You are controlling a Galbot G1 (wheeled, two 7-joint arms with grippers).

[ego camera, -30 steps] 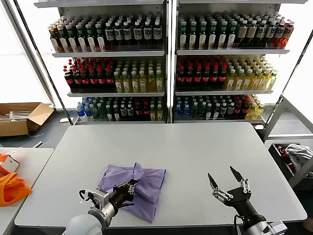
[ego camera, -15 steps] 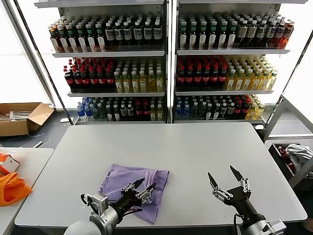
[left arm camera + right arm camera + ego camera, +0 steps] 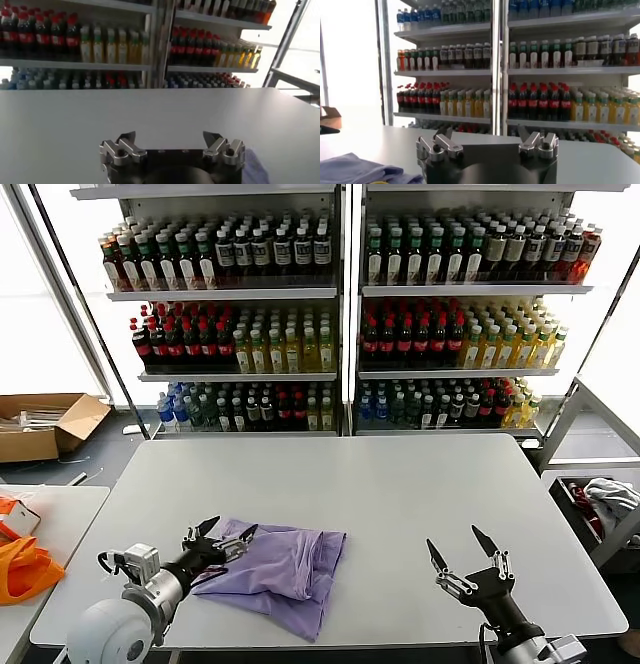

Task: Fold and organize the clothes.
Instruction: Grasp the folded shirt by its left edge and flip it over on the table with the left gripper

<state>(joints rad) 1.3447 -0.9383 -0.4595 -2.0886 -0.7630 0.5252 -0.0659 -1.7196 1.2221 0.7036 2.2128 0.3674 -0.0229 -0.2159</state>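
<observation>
Hovering left gripper [image 3: 220, 536], jaws spread, over shirt [image 3: 285, 569] near table [image 3: 400, 494] front edge; fold looking mid-way, next needing fresh hem grab. Right gripper [image 3: 461, 555] waiting spread, front-right.

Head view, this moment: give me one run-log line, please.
T-shirt: folded bundle on table | left gripper: open, at shirt's left edge, holding nothing | right gripper: open, idle over table, apart from shirt

Grey desk [image 3: 400, 494], rectangular, matte top. One item lying on it: lavender T-shirt [image 3: 285, 564], folded into a rumpled bundle, near the front edge, left of centre. One corner of the fabric reaches almost to the front edge. It also shows in the right wrist view [image 3: 355, 170], flat on the desk [image 3: 380, 142].
</observation>
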